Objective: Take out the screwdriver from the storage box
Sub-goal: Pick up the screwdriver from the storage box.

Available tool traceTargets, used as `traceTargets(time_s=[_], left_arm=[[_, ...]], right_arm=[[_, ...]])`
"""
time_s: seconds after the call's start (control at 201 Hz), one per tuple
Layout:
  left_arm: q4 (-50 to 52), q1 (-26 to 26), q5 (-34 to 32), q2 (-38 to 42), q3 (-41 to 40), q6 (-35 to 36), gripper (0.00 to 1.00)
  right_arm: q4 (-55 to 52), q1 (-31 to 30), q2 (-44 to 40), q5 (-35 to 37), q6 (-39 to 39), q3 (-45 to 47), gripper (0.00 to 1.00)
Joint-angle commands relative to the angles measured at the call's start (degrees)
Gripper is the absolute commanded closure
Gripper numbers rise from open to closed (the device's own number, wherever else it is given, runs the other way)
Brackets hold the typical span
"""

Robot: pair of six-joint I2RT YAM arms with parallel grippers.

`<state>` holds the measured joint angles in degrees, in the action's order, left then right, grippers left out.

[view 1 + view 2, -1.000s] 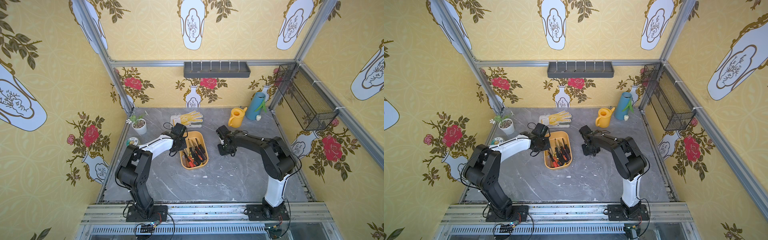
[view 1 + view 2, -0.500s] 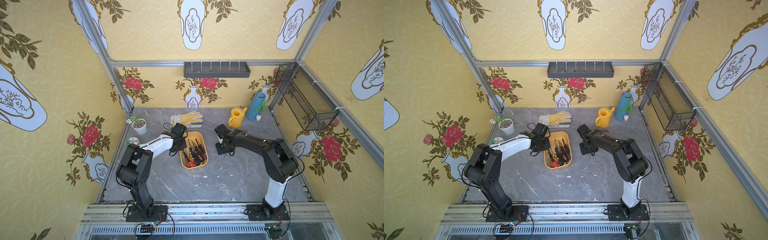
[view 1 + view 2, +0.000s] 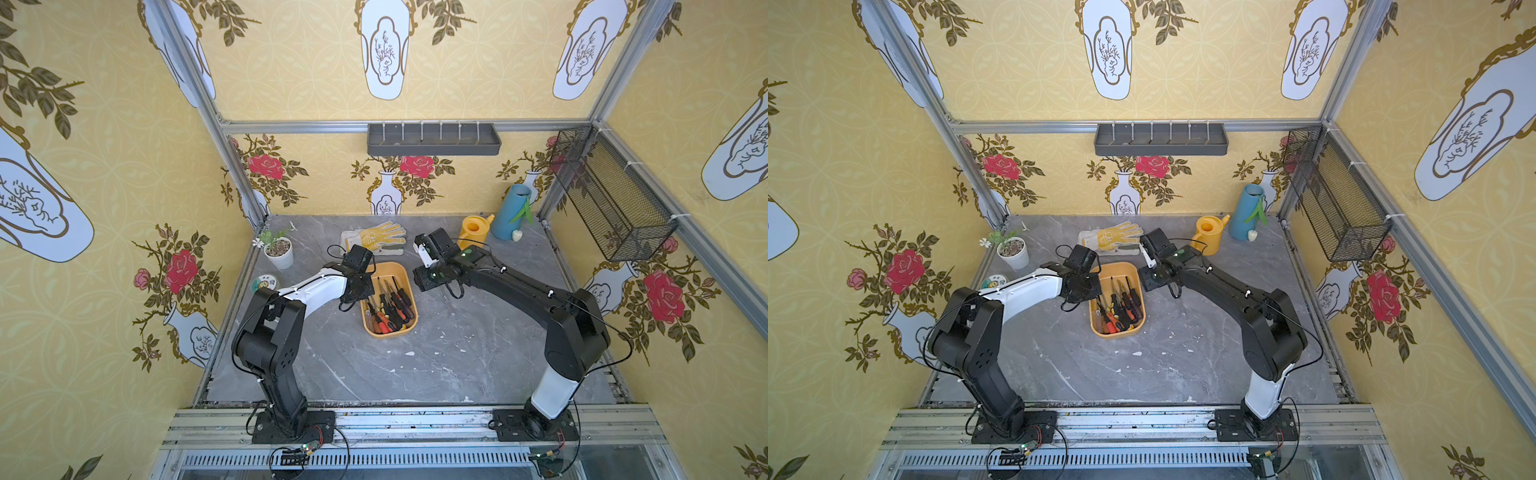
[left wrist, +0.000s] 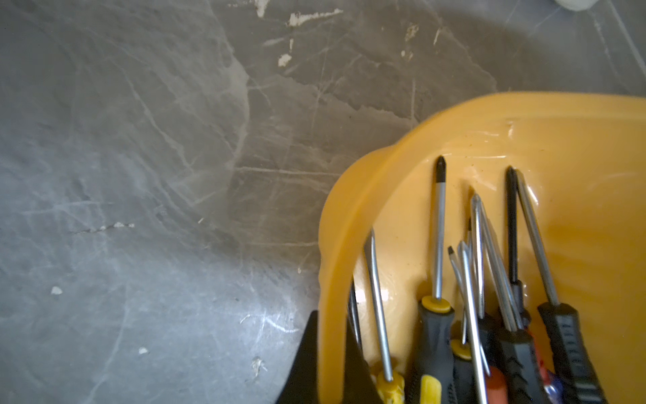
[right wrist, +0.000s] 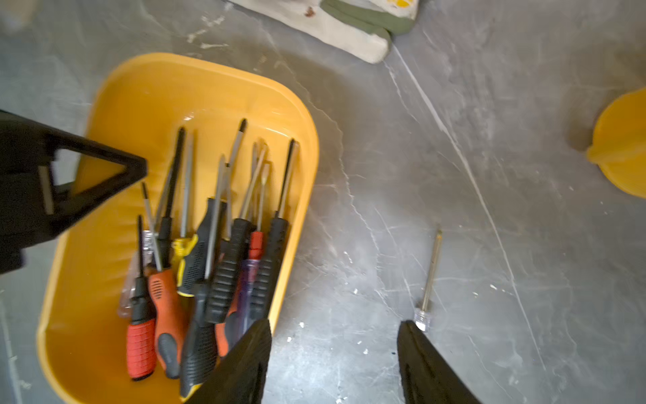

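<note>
golden-shafted screwdriver (image 5: 429, 280) just outside right jaws

One storage box (image 5: 146, 91), roughly ten screwdrivers (image 5: 227, 266), one loose screwdriver (image 5: 430, 273), one pair of gloves.

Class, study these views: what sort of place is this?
Probably a robot test cell dressed as a garden shed: wallpaper panels on an aluminium frame, a watering can and potted plant, a storage box of screwdrivers.
</note>
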<state>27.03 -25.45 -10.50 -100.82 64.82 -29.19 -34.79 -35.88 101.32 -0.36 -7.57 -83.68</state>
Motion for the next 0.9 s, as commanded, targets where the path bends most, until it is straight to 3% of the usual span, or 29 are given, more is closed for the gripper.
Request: traceTargets(time_s=[0.0, 0.339, 0.548, 0.647, 0.891], left_arm=[[-2.7, 0.1, 1.0, -0.1, -0.2, -0.8, 1.00], [-2.2, 0.1, 1.3, -0.4, -0.1, -0.6, 1.00], [-2.2, 0.1, 1.8, -0.6, -0.4, -0.8, 1.00], [-2.2, 0.0, 1.5, -0.7, -0.5, -0.9, 1.00], [-2.4, 0.1, 1.7, -1.0, -0.4, -1.1, 1.00]], right_arm=[[-0.7, -1.6, 1.5, -4.1, 1.2, -2.7, 0.40], [-0.9, -4.3, 9.0, -11.4, -0.3, -8.2, 0.43], [-2.0, -4.6, 12.6, -11.4, -1.1, -8.7, 0.44], [-2.6, -4.9, 13.9, -11.4, -0.9, -9.0, 0.52], [-2.9, -5.2, 16.8, -10.5, -1.3, -8.7, 0.51]])
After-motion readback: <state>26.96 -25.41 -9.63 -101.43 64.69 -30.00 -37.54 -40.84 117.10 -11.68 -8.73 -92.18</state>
